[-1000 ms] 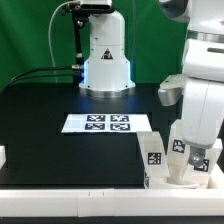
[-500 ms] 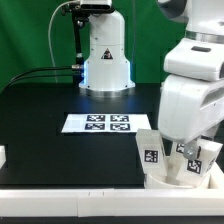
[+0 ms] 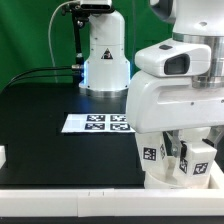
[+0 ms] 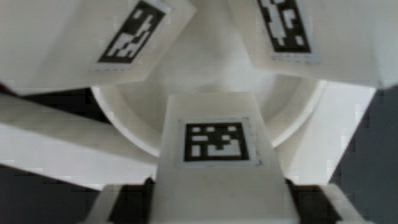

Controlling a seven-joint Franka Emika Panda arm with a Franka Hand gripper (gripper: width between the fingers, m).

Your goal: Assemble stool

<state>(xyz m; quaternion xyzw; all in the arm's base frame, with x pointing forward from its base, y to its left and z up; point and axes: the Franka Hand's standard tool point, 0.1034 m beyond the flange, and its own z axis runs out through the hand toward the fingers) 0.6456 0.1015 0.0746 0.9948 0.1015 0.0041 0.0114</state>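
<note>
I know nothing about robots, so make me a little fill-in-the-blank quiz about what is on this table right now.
1. The gripper is shut on a white stool ____.
2. Every leg in the wrist view carries a black-and-white square ____.
3. The legs rise from the round white ____ of the stool.
4. The flat marker board lies on a table whose top is coloured ____.

Missing words: leg; tag; seat; black
</note>
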